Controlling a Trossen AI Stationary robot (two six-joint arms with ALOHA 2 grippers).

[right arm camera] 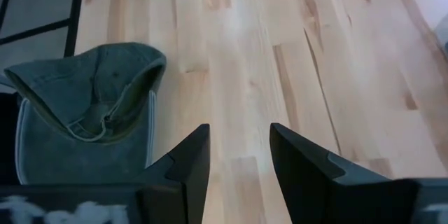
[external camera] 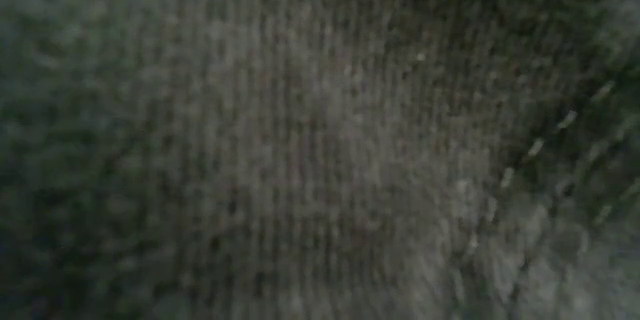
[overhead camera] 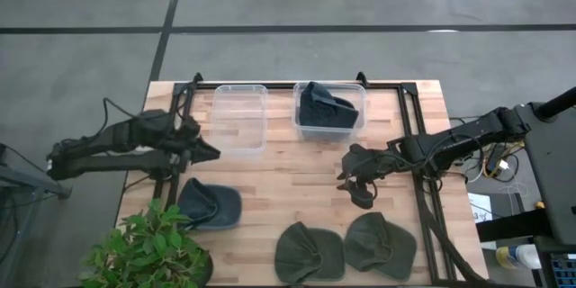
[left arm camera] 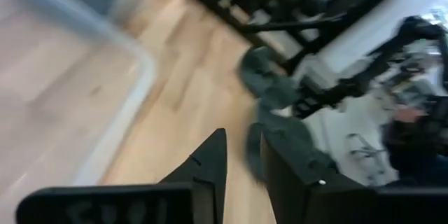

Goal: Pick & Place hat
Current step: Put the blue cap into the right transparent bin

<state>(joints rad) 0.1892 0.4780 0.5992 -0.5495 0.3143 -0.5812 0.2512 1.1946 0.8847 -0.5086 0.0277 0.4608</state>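
A dark hat [overhead camera: 326,108] lies in the right clear bin [overhead camera: 358,126]. The left clear bin [overhead camera: 240,117] holds nothing. A blue-grey hat [overhead camera: 209,205] lies at the near left of the table, and two green hats [overhead camera: 310,252] [overhead camera: 380,245] lie at the near edge. My right gripper [overhead camera: 354,183] hovers open and empty over bare wood [right arm camera: 238,147], with a green hat [right arm camera: 91,112] beside it. My left gripper [overhead camera: 209,150] is open and empty next to the left bin [left arm camera: 105,77]. In the low view, grey-green cloth [external camera: 320,140] fills the picture.
A potted green plant [overhead camera: 144,247] stands at the table's near left corner, close to the blue-grey hat. A black frame rail [overhead camera: 423,189] runs along the table's right side under my right arm. Bare wood lies between the bins and the hats.
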